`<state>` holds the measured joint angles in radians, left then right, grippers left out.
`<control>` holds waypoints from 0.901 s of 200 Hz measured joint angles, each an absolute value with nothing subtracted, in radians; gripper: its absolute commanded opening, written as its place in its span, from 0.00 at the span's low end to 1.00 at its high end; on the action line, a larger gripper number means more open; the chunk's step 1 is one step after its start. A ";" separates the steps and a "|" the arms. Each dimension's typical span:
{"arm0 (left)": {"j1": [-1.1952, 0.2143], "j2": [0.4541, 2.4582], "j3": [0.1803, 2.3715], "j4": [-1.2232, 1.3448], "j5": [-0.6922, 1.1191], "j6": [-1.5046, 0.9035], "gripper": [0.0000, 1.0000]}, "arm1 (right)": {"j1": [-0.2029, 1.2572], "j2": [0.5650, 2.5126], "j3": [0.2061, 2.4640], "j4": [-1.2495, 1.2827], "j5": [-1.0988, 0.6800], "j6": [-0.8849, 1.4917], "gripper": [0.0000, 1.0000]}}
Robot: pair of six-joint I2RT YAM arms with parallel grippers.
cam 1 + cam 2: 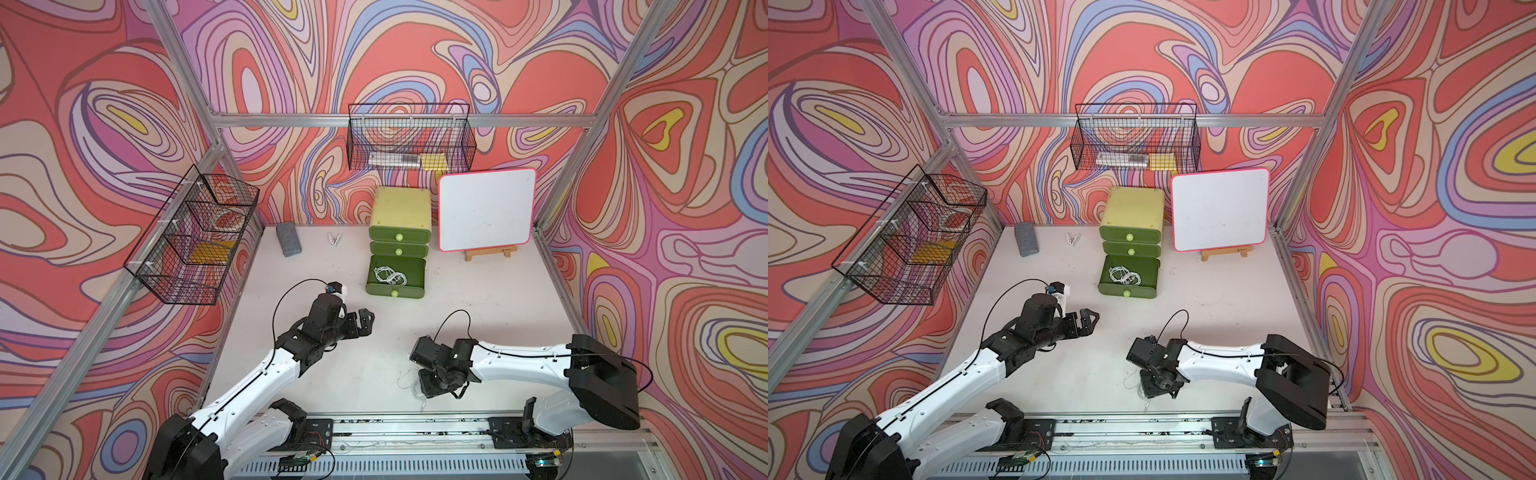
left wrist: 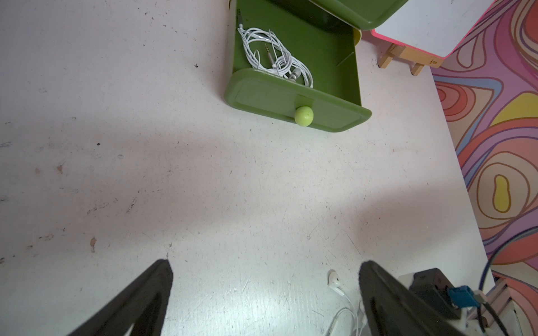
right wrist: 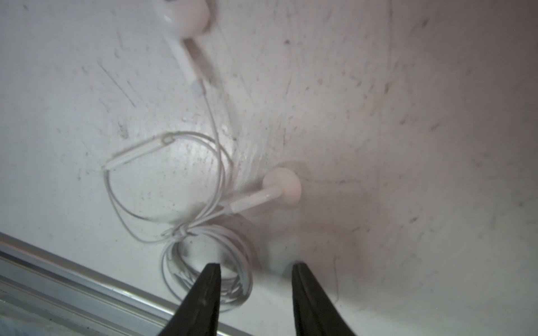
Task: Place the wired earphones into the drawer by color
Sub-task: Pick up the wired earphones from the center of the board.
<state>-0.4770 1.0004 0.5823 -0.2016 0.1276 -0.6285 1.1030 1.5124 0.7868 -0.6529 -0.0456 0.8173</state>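
In both top views, my right gripper (image 1: 427,390) is down at the desk's (image 1: 478,311) front edge, over a loose white set (image 1: 408,380). I cannot read its jaws from up there. The left gripper (image 1: 360,319) hangs over mid-desk, jaws wide and empty. At the back edge, the cabinet's (image 1: 401,205) bottom drawer (image 1: 417,272) stands open with other whites (image 1: 388,275) inside. The 2 drawers above it are shut.

Left wrist view: the open drawer (image 2: 262,96) lies ahead, and 1 bud (image 2: 334,281) of the set shows on the desk.

Right wrist view: the jaws (image 3: 256,265) stand at a middling gap, holding nothing. The set's coil (image 3: 180,232) lies under 1 finger, with its edge strand in the gap. Both buds lie beyond the tips.

I judge this the pick-up of a white set. Next I must pinch the coil, lift it with the buds trailing, and carry it to the open drawer.
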 measured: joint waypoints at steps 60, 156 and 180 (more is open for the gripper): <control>-0.477 1.000 0.582 -0.202 0.125 -0.628 0.99 | 1.106 1.527 0.795 -0.659 -0.035 0.819 0.28; -0.477 0.998 0.582 -0.202 0.115 -0.628 0.99 | 1.108 1.535 0.797 -0.658 -0.029 0.820 0.05; -0.477 0.989 0.581 -0.202 0.109 -0.628 0.99 | 1.108 1.535 0.797 -0.658 -0.026 0.821 0.04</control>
